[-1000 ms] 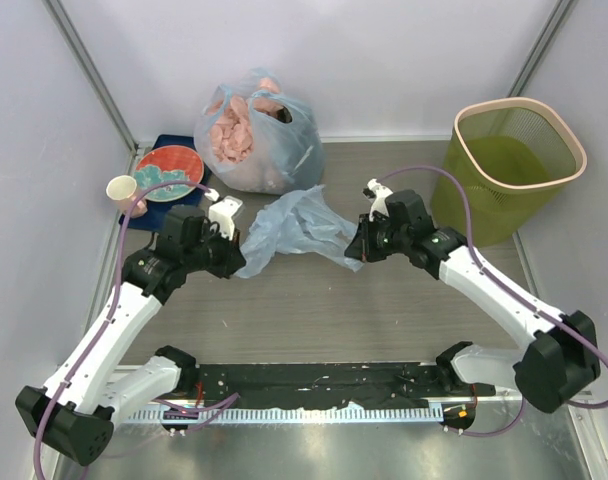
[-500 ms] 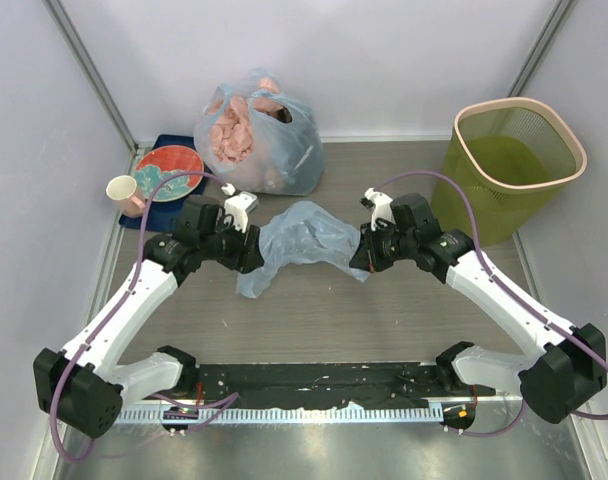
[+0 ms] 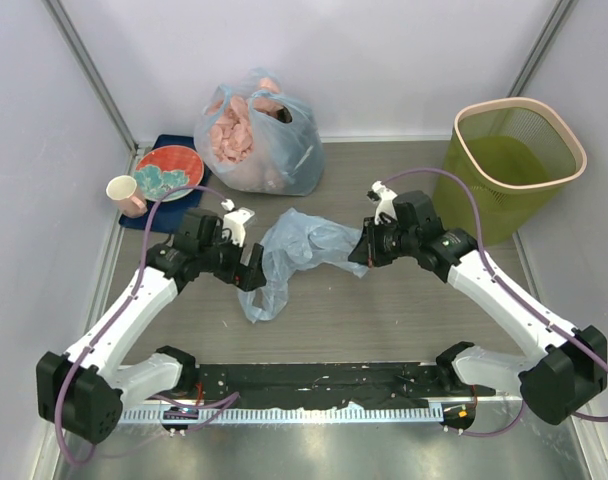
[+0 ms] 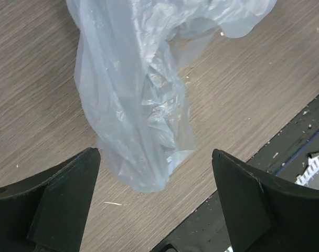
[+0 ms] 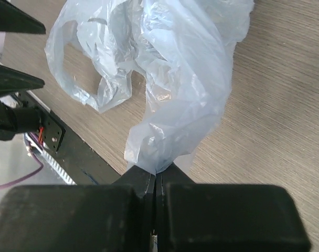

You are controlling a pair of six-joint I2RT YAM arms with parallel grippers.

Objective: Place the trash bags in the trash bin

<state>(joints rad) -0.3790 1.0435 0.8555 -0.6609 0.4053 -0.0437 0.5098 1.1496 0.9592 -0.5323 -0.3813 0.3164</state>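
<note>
Holding the Trash Bag: End Effector Status

1. Right end effector [image 3: 362,258]: closed. My two fingers are pressed together in the right wrist view [image 5: 156,176], with a bunched corner of the trash bag [image 5: 175,79] pinched between them. The film fans out from the pinch point and spreads away over the worktop [image 5: 275,105].

2. Left end effector [image 3: 254,275]: open. In the left wrist view the jaws stand wide apart [image 4: 155,155]. The narrow, crumpled lower end of the trash bag [image 4: 133,105] sits in the gap between them. Neither finger touches the film.

3. Trash bag [image 3: 299,245]: thin, light blue, translucent and heavily creased. It lies near the middle of the worktop [image 3: 384,310], between my two arms. One end is at the right end effector; a limp tail runs down and toward the near edge, just beside the left end effector. I cannot tell whether the tail rests on the surface or hangs just above it.

4. Trash bin [image 3: 520,102]: olive green with a pinkish-beige rim, upright at the far right corner. It is well apart from the trash bag, beyond my right arm.

5. Other items, all at the far left:
- a knotted blue bag showing pink lumps [image 3: 254,135], against the back wall;
- a red plate [image 3: 169,170] on a dark blue mat [image 3: 169,143];
- a small cup [image 3: 124,192] beside the plate.
</note>
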